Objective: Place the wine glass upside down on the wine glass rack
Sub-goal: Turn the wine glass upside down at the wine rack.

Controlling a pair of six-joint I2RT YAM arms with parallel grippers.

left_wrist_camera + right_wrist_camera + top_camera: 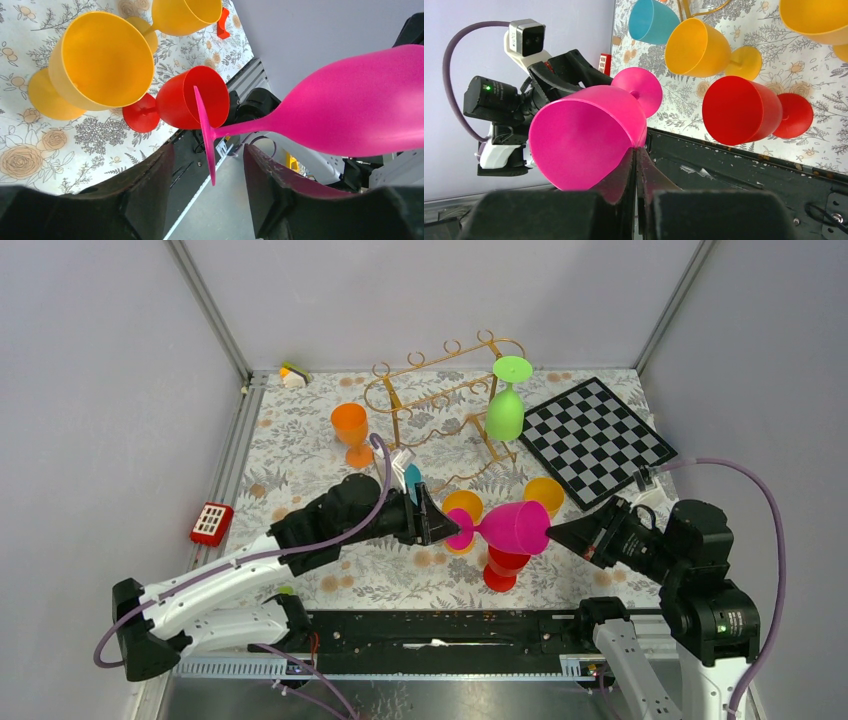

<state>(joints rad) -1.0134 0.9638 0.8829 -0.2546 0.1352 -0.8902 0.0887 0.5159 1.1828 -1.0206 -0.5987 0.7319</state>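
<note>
Above the floral table [300, 440], near its front edge, the pink wine glass [512, 527] lies sideways in mid-air over a red glass [505, 565], its rim pinched in the right gripper [553, 534], its foot untouched between the parted fingers of the left gripper [445, 525], and the gold wine glass rack [440, 390] stands well behind.

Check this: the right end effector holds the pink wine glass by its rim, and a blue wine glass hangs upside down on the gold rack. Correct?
No. The top external view shows the green wine glass, not a blue one, hanging upside down on the gold rack. The right end effector does hold the pink wine glass by its rim.
</note>
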